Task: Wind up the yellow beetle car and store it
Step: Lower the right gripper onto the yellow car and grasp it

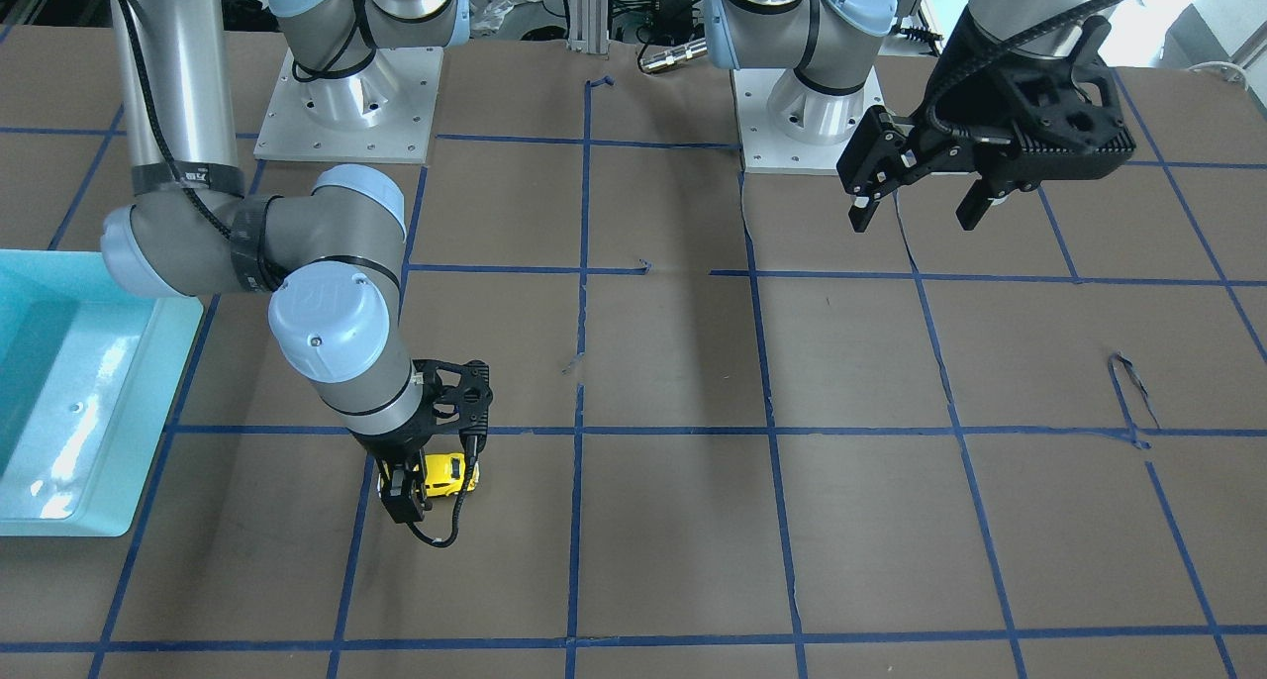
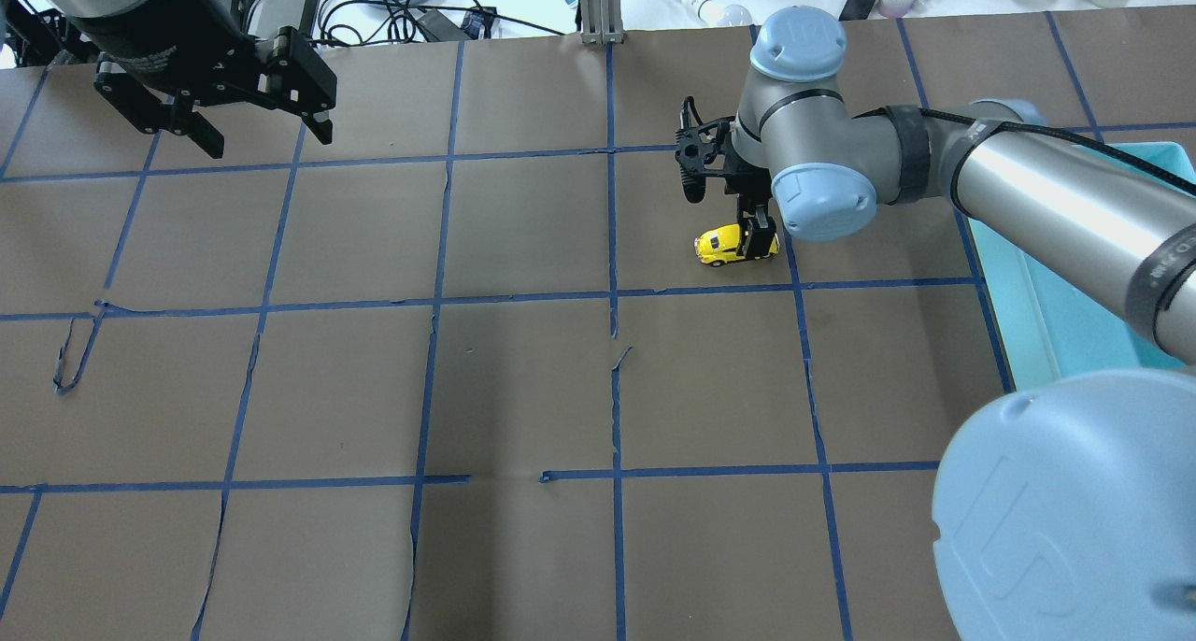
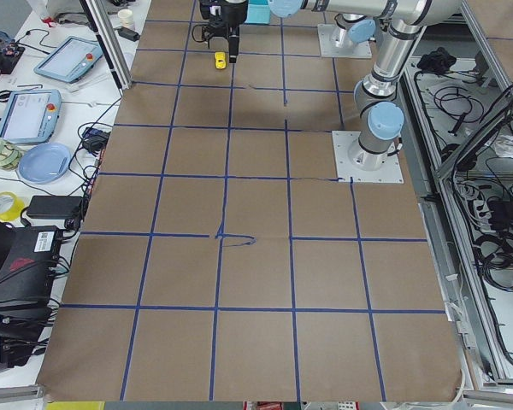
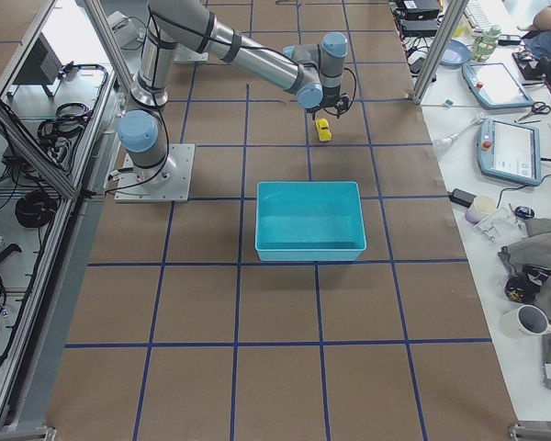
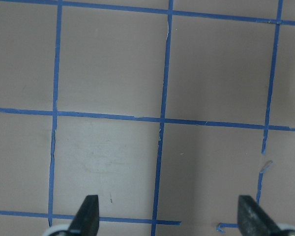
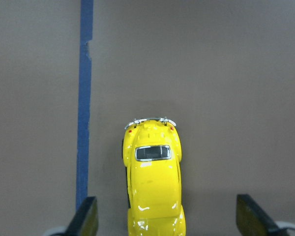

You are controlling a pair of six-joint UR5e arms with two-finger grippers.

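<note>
Yellow beetle car (image 6: 152, 177) sits on its wheels on the brown-papered surface (image 2: 523, 389), inside one square of the blue tape grid. A tape line (image 6: 84, 98) runs alongside it, close but not touching. The car is upright, and its glossy roof catches the light.

Right arm is stretched out low over the car. Right end effector (image 6: 168, 216) points straight down, released. In the wrist view its two fingertips (image 6: 87, 216) stand wide apart with the car's near end between them. There is brown paper on both sides, so neither pad touches the body. The car's long axis runs away from the wrist camera, with the small window and chrome bumper at the far end. The car sits nearer the finger on the tape-line side. From overhead, the end effector covers one end of the car and the other end pokes out clear.

Left arm is held high near its own base, well apart from the car. Left end effector (image 1: 916, 209) is also released, fingers spread, with only taped paper beneath it in its wrist view.

Teal bin (image 4: 310, 253) stands on the surface out on the robot's right side. Car and bin are apart, with a grid square or so between them.
</note>
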